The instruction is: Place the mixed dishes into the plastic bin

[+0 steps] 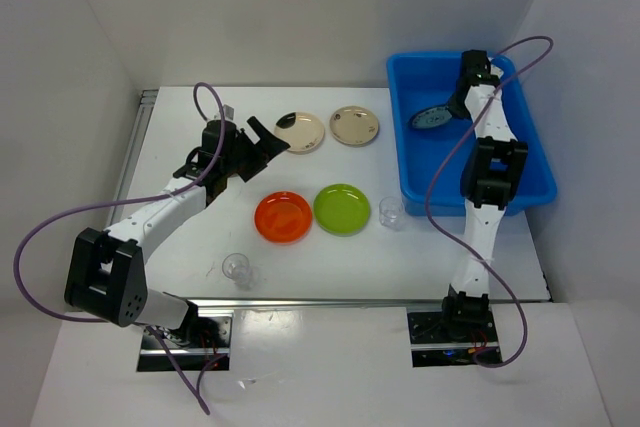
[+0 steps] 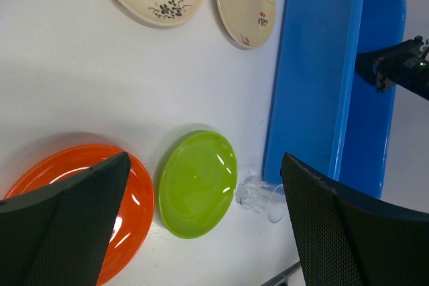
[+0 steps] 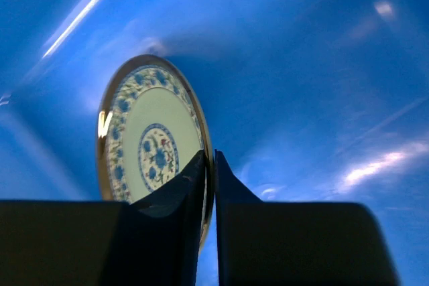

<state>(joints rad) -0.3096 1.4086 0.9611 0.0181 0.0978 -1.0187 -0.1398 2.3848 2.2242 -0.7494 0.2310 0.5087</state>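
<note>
Right wrist view: my right gripper [image 3: 209, 165] is pinching a blue-flowered round plate [image 3: 151, 132] inside the bright blue plastic bin [image 3: 301, 65]; left gripper [image 2: 204, 165] is gaping empty; four coloured plates [image 1: 342, 208] and two clear cups [image 1: 391, 213] are lying outside.

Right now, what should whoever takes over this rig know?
Left gripper: open, empty, above the table near the beige plates.
Right gripper: shut on a patterned plate by its rim, inside the bin.
On the table: orange plate, green plate, both beige plates, two cups.
Done: no dish seen loose in the bin.
Left: release this plate, then bin the other six.
</note>
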